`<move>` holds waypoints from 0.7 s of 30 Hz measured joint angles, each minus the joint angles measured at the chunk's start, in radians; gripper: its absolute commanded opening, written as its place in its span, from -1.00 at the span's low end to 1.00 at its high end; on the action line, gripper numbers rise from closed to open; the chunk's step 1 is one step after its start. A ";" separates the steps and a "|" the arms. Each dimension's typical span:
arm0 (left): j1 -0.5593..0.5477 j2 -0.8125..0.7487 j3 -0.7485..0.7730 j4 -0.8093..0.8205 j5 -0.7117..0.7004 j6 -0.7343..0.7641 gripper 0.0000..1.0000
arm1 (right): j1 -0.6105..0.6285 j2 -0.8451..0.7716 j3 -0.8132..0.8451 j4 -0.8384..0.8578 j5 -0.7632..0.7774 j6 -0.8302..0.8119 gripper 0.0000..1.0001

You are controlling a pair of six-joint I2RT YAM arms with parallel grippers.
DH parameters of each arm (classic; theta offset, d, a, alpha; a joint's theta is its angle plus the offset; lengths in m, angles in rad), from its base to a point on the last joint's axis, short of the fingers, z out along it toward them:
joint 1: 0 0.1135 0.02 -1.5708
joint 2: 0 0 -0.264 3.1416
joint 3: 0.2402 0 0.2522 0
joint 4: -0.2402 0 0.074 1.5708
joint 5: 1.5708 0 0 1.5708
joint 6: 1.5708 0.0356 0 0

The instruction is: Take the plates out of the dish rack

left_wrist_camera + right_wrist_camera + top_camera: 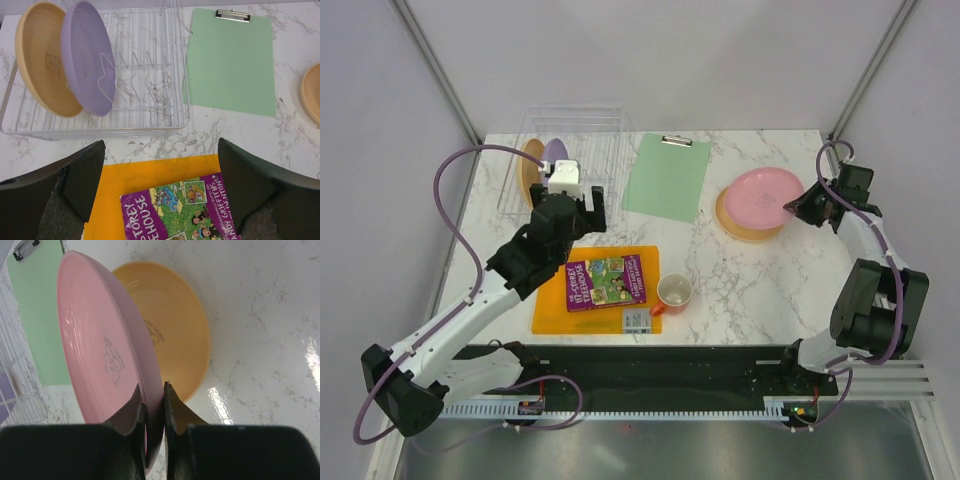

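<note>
Right jaws: pinching the near rim of the pink plate point(100, 355), one finger on each face, thin gap only. The grip is on the edge because a plate's rim is the only part narrow enough to fit between them. The pink plate is held over a yellow-orange plate point(175, 330) that lies flat on the marble surface point(760, 290) at the right side, so this looks like the stacking spot. Pink is not settled yet but tilted; the top view shows it off-centre over the lower plate.

Left jaws: spread wide, nothing between them. They hang over the book point(175, 210) on the orange cutting board point(150, 175), pointed at the dish rack point(150, 75) just beyond the board's far edge. Probably lined up for the next pick.

In the rack, the lilac plate point(87, 65) and the second yellow-orange plate point(40, 60) stand on edge in the left-end slots, leaning. Lilac overlaps the yellow one on the side nearer the rest of the rack; the other slots are bare.

A green clipboard point(668, 178) lies right of the rack, between it and the stack. A small orange cup point(674, 292) stands just beside the board.

Judgement: about halfway, two out and two to go. Next the right jaws should lower pink and let go, then the left jaws take lilac by its upper rim. The risk is a wire loop right against lilac's face, plus the neighbour plate close behind.
</note>
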 measured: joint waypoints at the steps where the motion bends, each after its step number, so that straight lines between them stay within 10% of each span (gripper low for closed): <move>1: 0.000 -0.004 -0.004 -0.003 -0.005 0.000 0.99 | 0.000 0.012 -0.005 0.014 -0.013 0.004 -1.00; 12: 0.000 -0.047 -0.027 -0.021 -0.012 0.000 1.00 | -0.002 0.135 -0.048 0.108 -0.059 0.029 -0.84; 21: 0.000 -0.064 -0.037 -0.022 -0.036 0.000 1.00 | -0.002 0.169 -0.053 0.146 -0.084 0.035 0.35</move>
